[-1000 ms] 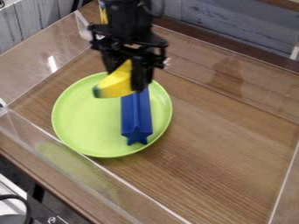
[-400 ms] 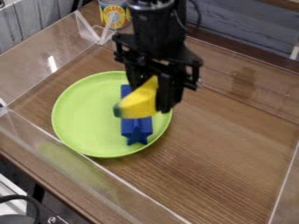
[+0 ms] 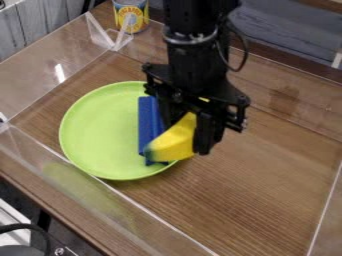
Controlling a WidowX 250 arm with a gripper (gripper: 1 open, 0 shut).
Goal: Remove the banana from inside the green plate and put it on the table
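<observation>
The black end effector [image 3: 185, 140] points straight down and is clenched on the banana [image 3: 175, 142], which hangs tilted between its fingers, lifted clear of the green plate [image 3: 94, 125]. Taking the green plate as the landmark, the banana sits above the plate's right-hand rim, partly over the plate and partly over the bare wood of the worktop [image 3: 261, 190] beside it. A long blue block [image 3: 148, 122] lies inside the plate, along its right side, with its near end just behind the banana; whether the two touch cannot be told. The robot arm [image 3: 195, 35] rises from the end effector toward the top edge of the view, above the plate's far right side. Beyond the plate's far rim, outside the clear acrylic wall [image 3: 54, 55] that borders the worktop, stands a small yellow container [image 3: 128, 16].
</observation>
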